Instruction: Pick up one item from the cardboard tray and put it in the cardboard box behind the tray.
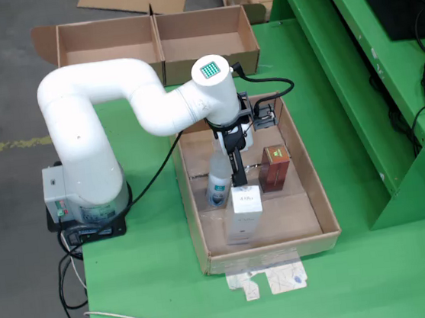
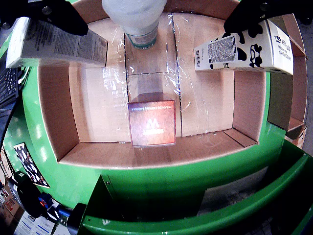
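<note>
1. A white myCobot arm (image 1: 106, 102) stood on a green table (image 1: 380, 278). In the fixed view its base sat at 9 o'clock from an open, shallow brown cardboard tray (image 1: 321, 200), and it reached over that tray.
2. The black gripper (image 1: 239, 173) hung low inside the tray, pointing down.
3. In the wrist view the gripper (image 2: 156, 22) was released. Its two dark fingers (image 2: 54, 12) were spread wide towards the upper corners of the frame, and nothing was clasped between them.
4. A translucent plastic bottle with a blue-and-white label (image 1: 218, 183) stood upright in the tray, just beside the gripper at its 9 o'clock in the fixed view. In the wrist view the bottle (image 2: 136, 19) appeared at 12 o'clock, between the spread fingers and apart from both.
5. A reddish-brown rectangular carton (image 1: 275, 169) stood at the gripper's 3 o'clock in the fixed view. It sat near the centre of the wrist view (image 2: 151, 122).
6. A white printed carton (image 1: 242, 205) stood at the gripper's 6 o'clock in the fixed view.
7. The wrist view showed a white carton with black cow patches (image 2: 247, 46) at 2 o'clock and another white carton covered in small print (image 2: 54, 46) at 10 o'clock. I cannot tell which of them matches the fixed view's carton.
8. The two-compartment brown cardboard box (image 1: 154, 39) lay at 12 o'clock from the tray, with no items visible inside.
</note>
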{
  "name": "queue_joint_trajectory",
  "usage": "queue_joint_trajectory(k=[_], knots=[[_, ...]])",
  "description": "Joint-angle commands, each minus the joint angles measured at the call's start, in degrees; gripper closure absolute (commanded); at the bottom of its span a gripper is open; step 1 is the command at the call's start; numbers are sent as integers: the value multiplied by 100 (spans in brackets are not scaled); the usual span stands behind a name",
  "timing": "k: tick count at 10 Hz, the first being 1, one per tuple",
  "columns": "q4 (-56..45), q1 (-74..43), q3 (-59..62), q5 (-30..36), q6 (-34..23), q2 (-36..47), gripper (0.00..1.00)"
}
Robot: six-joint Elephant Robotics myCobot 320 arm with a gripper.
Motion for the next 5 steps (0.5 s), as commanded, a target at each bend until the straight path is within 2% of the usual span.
queue_joint_trajectory(k=[1, 3, 4, 5], knots=[[109, 55, -39, -86, 21, 224, 0], [138, 30, -287, -76, 12, 515, 0], [109, 129, -995, -179, 207, 1441, 0], [109, 129, -995, -179, 207, 1441, 0]])
